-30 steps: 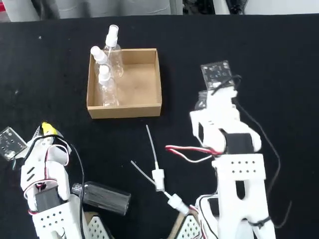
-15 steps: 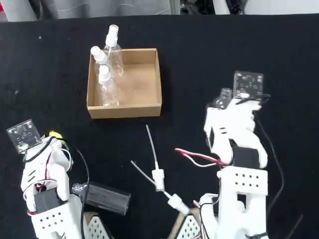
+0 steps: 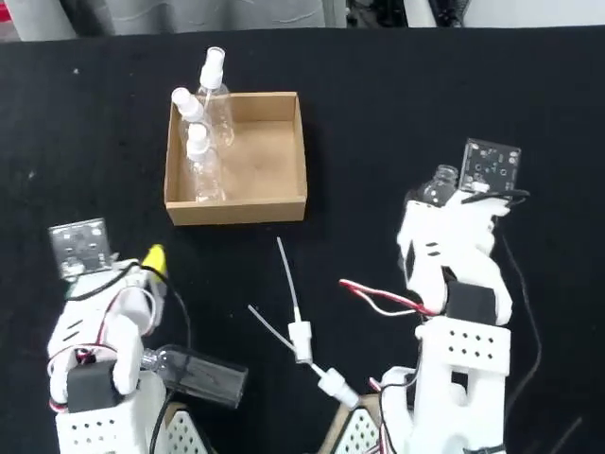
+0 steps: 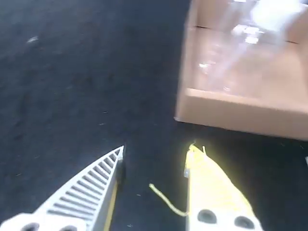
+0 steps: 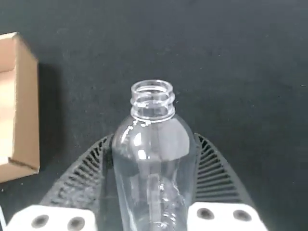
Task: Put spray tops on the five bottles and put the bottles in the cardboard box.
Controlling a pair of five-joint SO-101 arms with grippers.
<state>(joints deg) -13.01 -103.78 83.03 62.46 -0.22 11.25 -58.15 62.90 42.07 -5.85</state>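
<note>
The cardboard box [image 3: 255,203] stands at the back left, and three bottles with spray tops [image 3: 203,151] lean in its left side. My right gripper [image 3: 437,192] is shut on a clear uncapped bottle [image 3: 440,178], held above the table right of the box; in the right wrist view the bottle [image 5: 153,144] sits between the jaws, neck outward. My left gripper [image 3: 151,257] hangs open below the box's left corner, and its view shows the box [image 4: 240,113] ahead of the gripper [image 4: 155,151]. A second uncapped bottle [image 3: 194,371] lies by the left arm's base. Two spray tops [image 3: 301,336] [image 3: 333,383] lie at the front centre.
Black cloth covers the table [image 3: 529,113]. Red and white wires [image 3: 373,293] loop from the right arm toward the spray tops. The box's right half [image 3: 269,151] holds nothing. A box corner [image 5: 19,96] shows in the right wrist view.
The right arm has swung to the right with the bottle in its gripper. The left arm has turned right, bringing its gripper toward the box.
</note>
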